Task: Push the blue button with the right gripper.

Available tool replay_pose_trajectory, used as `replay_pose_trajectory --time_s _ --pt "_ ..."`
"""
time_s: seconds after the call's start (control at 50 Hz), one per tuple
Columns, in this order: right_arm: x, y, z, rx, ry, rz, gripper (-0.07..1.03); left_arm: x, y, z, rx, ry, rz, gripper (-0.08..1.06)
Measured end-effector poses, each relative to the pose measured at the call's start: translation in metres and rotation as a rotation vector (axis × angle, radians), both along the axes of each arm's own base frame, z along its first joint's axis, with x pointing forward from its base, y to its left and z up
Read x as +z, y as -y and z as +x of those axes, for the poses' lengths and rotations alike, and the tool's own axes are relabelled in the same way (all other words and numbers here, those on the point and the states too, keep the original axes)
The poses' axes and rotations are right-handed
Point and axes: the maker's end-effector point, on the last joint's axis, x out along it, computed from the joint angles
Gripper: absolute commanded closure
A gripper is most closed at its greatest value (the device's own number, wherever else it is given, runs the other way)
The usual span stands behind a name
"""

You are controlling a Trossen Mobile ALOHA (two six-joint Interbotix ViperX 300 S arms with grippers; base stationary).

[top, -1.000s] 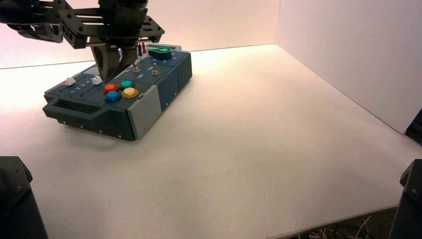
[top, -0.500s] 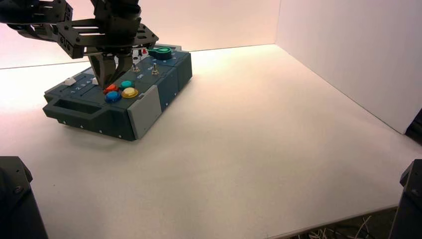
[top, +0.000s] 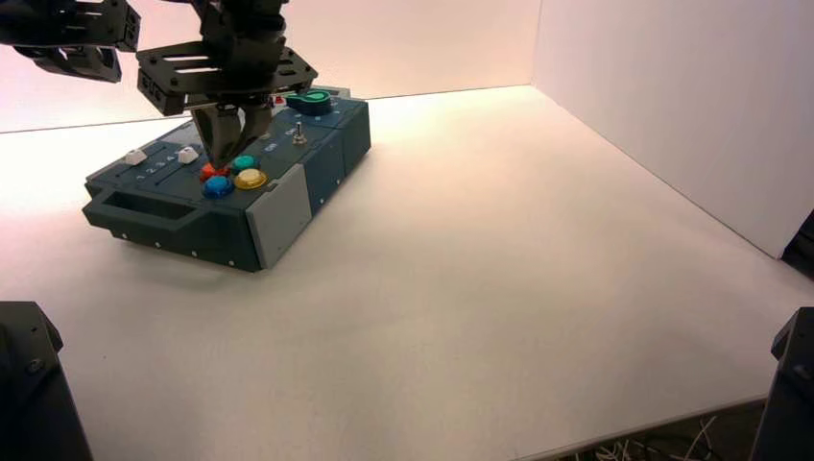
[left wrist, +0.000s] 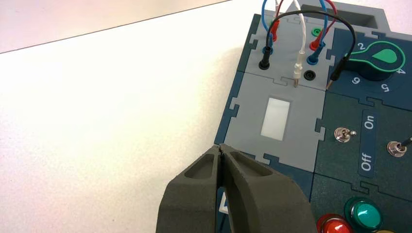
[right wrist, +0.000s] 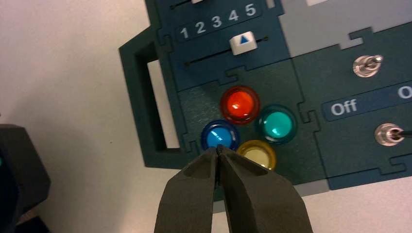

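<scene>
The blue button point(right wrist: 219, 136) sits in a cluster with a red button point(right wrist: 240, 104), a teal button point(right wrist: 277, 124) and a yellow button point(right wrist: 257, 154) on the dark blue box point(top: 288, 206). My right gripper point(right wrist: 218, 148), with its slotted plate, is shut. Its point hangs just behind the blue button's far edge; I cannot tell whether it touches. In the high view the right gripper point(top: 223, 161) stands over the cluster, just behind the blue button point(top: 217, 185). My left gripper point(left wrist: 221, 147) is shut and empty above the box's far edge.
A slider with a white knob point(right wrist: 243, 42) lies beside the buttons. Two toggle switches point(right wrist: 368, 65) stand by the Off label. A green knob point(top: 309, 99) and plugged wires point(left wrist: 296, 29) are at the box's far end. A white wall point(top: 672, 115) stands at the right.
My right gripper has come down from above the sliders to the button cluster, then shifted slightly right. The left arm has hardly moved.
</scene>
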Motion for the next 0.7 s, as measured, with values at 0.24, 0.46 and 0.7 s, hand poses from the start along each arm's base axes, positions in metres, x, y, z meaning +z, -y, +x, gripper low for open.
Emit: replay_pose_trajectory --time_s 0.24,0.46,0.7 --pt "-0.004 -0.006 0.005 0.009 0.005 -0.001 0.98 -0.001 0.0 0.0 0.0 -0.002 0.0 1.01" --pt "-0.01 -0.009 0.006 0.014 -0.004 -0.015 0.98 0.0 0.0 0.0 0.0 0.0 0.0 1.01" --pt "-0.017 -0.009 0.005 0.013 -0.014 -0.025 0.98 -0.001 0.0 0.0 0.0 -0.002 0.0 1.01"
